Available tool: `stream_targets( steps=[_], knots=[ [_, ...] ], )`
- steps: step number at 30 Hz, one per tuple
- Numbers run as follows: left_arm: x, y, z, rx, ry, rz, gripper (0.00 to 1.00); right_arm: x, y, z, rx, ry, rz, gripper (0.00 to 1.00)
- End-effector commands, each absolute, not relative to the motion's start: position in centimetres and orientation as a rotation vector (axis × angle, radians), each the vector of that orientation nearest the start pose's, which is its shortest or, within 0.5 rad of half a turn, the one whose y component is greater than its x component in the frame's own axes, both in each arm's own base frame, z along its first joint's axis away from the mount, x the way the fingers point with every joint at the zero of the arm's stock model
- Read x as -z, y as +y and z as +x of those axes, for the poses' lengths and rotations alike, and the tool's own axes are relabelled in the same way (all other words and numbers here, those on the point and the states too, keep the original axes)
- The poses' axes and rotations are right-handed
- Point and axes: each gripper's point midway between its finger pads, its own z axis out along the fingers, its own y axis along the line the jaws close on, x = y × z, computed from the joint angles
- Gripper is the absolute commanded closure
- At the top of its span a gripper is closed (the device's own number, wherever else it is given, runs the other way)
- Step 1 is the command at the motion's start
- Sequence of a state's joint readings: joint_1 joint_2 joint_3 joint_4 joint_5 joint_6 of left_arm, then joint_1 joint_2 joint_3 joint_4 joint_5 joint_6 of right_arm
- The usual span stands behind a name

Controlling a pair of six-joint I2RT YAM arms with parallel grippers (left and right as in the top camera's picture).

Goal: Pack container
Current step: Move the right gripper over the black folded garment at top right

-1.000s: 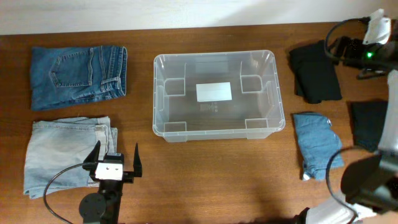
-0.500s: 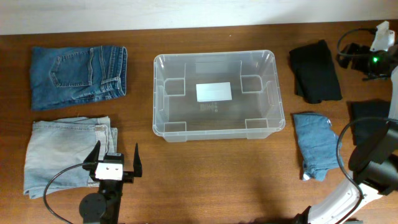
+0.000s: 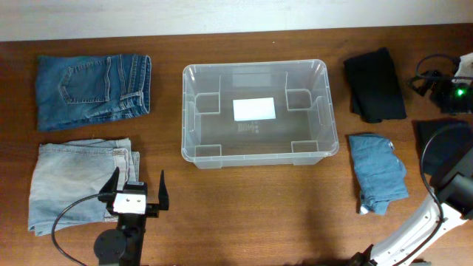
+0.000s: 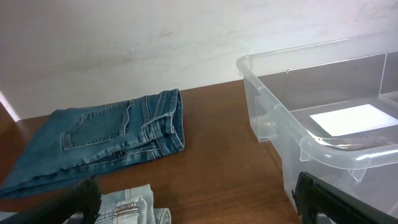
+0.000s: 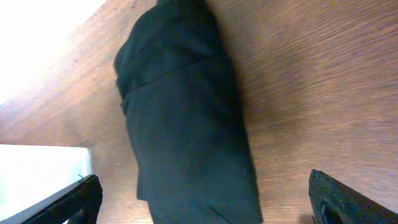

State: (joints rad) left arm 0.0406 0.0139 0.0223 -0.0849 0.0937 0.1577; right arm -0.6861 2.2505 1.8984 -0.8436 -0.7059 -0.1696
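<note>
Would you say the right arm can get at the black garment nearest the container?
Probably yes: the right gripper is open and faces the black garment, with nothing lying between them.

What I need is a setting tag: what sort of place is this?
Probably a robot lab bench: a wooden table, a plain white wall, folded jeans laid beside a clear container.

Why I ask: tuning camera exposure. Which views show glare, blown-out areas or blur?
Overhead: even light, sharp, with a mild sheen on the container rim. Left wrist: the wall is bright but its texture is still visible, and the container's near rim is slightly soft. Right wrist: the lower-left corner is blown out white, and the black garment shows almost no detail.
</note>
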Motion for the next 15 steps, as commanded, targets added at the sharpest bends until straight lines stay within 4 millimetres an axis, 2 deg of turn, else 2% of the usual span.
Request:
stream_targets(
  steps=[1,3,15],
  knots=[
    [-15.9,-0.4,24.5,-0.091,1.638,0.172,0.01,-10.1,-22.1,47.6,-0.805,2.327,0.368,0.01],
    [-15.9,-0.4,24.5,-0.091,1.637,0.172,0.01,-9.1,-22.1,47.6,-0.819,2.337,0.379,0.02],
    [-15.9,-0.4,24.5,-0.091,1.638,0.172,0.01,-6.7,-22.2,47.8,-0.843,2.349,0.399,0.02]
  ],
)
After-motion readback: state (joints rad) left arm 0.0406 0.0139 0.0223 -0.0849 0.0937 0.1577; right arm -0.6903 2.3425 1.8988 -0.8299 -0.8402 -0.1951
